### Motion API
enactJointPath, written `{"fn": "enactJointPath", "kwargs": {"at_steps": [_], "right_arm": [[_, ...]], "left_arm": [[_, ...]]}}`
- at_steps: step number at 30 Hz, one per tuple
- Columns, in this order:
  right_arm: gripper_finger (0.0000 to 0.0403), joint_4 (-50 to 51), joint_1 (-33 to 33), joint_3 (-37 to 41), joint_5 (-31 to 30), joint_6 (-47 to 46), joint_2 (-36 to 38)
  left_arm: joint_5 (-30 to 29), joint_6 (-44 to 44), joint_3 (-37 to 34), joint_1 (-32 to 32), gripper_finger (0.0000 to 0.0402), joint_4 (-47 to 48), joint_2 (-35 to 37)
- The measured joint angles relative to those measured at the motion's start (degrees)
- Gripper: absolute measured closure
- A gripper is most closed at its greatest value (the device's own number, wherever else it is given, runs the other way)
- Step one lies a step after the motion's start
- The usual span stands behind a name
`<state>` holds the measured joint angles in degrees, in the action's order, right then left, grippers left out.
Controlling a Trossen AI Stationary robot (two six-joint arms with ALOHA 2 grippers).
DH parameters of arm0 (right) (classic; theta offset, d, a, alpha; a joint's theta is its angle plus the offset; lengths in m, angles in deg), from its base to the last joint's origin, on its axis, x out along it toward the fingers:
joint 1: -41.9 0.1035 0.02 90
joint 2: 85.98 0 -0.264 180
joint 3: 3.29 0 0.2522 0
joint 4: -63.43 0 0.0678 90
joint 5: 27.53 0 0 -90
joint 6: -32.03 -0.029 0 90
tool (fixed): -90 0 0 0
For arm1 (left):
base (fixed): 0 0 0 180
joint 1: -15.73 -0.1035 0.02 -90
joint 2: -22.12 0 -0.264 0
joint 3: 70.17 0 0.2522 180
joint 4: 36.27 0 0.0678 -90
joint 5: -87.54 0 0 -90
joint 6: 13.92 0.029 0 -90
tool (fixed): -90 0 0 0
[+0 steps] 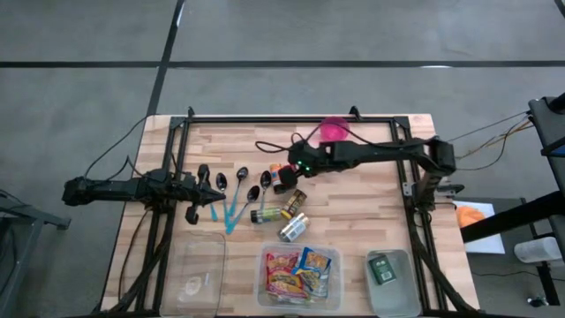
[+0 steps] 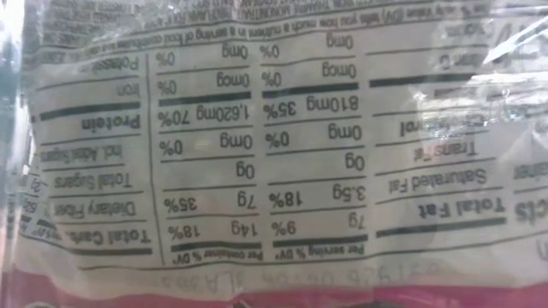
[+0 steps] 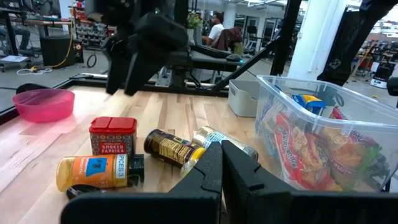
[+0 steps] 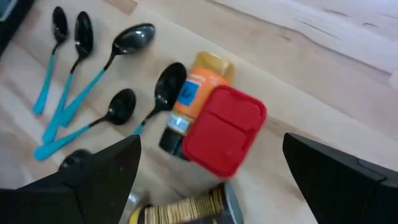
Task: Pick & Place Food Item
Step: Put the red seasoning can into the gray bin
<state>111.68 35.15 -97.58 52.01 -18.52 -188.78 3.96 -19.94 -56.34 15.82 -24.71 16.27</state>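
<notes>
A red smoked-paprika tin [image 4: 225,129] stands upright on the wooden table, with an orange spice bottle [image 4: 198,93] lying beside it. A brown-labelled jar [image 1: 294,202] and a silver can [image 1: 293,228] lie nearer the front. My right gripper [image 4: 211,146] hangs open above the tin and touches nothing. From the left wrist view it hovers clear over the tin [image 3: 112,135]. My left gripper [image 3: 221,163] rests shut and level at the table's left, holding nothing.
Several black spoons with teal handles [image 1: 234,193] lie left of the spices. A pink bowl [image 1: 334,129] sits at the far edge. Along the front stand a clear bin [image 1: 196,274], a bin of snack packets [image 1: 298,276] and a small bin [image 1: 388,281]. A printed packet [image 2: 274,137] blocks the low view.
</notes>
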Motion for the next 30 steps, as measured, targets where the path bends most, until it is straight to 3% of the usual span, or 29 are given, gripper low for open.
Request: {"fn": "enactJointPath", "kwargs": {"at_steps": [17, 30], "right_arm": [[0.0014, 0.8, -2.2, -2.6, 0.5, -1.7, -6.5], [0.0014, 1.1, -2.6, -2.5, 4.1, -1.7, -10.4]], "left_arm": [[0.0, 0.0, 0.0, 0.0, 0.0401, 0.0, 0.0], [0.0, 0.0, 0.0, 0.0, 0.0401, 0.0, 0.0]]}}
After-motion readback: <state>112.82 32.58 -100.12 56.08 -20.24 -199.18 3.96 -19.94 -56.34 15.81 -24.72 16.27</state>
